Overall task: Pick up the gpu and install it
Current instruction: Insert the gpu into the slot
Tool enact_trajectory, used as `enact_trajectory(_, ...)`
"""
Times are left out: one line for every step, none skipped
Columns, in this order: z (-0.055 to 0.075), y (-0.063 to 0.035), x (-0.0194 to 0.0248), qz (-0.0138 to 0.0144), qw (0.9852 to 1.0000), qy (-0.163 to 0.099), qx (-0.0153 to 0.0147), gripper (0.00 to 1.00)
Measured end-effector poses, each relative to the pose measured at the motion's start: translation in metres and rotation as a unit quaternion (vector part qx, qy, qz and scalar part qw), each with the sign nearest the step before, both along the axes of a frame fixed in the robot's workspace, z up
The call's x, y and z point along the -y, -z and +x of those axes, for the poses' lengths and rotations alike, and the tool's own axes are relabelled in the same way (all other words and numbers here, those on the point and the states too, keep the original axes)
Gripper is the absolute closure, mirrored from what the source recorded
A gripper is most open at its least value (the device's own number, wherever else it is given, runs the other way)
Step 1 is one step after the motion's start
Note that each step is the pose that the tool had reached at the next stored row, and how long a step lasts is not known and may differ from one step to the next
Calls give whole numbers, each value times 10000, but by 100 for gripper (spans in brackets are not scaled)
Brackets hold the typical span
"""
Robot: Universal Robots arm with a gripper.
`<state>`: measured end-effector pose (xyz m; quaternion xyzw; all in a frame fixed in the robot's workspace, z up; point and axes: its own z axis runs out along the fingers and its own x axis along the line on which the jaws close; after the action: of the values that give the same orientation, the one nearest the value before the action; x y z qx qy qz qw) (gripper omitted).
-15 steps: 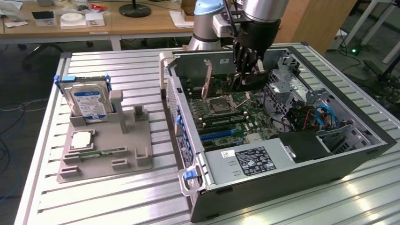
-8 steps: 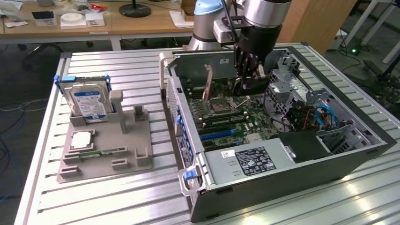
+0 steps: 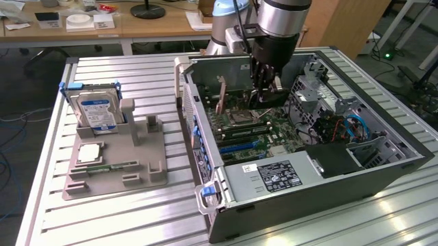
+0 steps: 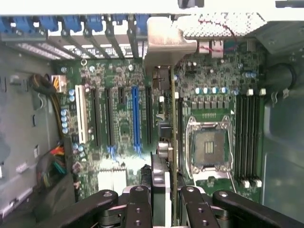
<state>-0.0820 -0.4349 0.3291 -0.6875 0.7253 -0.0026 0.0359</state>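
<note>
The gpu (image 4: 172, 133) is a thin card seen edge-on in the wrist view, upright over the motherboard (image 4: 118, 128). Its metal bracket (image 4: 166, 42) is near the case's rear slots. In the exterior view its brownish face (image 3: 221, 97) stands inside the open computer case (image 3: 383, 169). My gripper (image 4: 164, 202) is down inside the case at the card's near end, with the fingers (image 4: 138, 204) partly open on either side of the card's edge. From outside, the gripper (image 3: 263, 100) hangs straight down over the board. I cannot tell whether the card is seated in a slot.
A CPU socket (image 4: 208, 145) lies beside the card, and a blue slot (image 4: 136, 114) on its other side. The power supply (image 3: 274, 174) fills the case's near end, with drive cages and cables (image 3: 342, 123) at the exterior view's right. A grey fixture (image 3: 130, 164) holds a hard drive (image 3: 98, 110).
</note>
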Motion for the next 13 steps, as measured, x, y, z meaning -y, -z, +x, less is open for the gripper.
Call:
enact_trajectory(-12, 11, 2, 0, 10000, 1, 0, 72)
enact_trajectory(-12, 20, 9, 0, 10000, 0, 0, 72)
enact_trajectory(-12, 27, 21, 0, 10000, 0, -1, 72)
enact_trajectory(-12, 34, 34, 0, 10000, 0, 0, 72)
enact_trajectory(-12, 40, 46, 0, 10000, 0, 0, 72)
enact_trajectory(-12, 44, 61, 0, 10000, 0, 0, 72)
enact_trajectory(-12, 46, 77, 0, 10000, 1, 0, 72)
enact_trajectory(-12, 48, 94, 1, 10000, 2, 0, 72)
enact_trajectory(-12, 49, 109, 1, 10000, 4, 0, 72)
enact_trajectory(-12, 50, 119, -1, 10000, 6, 0, 72)
enact_trajectory(-12, 52, 125, -2, 10000, 11, 0, 72)
enact_trajectory(-12, 58, 127, -3, 10000, 23, 1, 72)
enact_trajectory(-13, 67, 127, -4, 10000, 61, 0, 72)
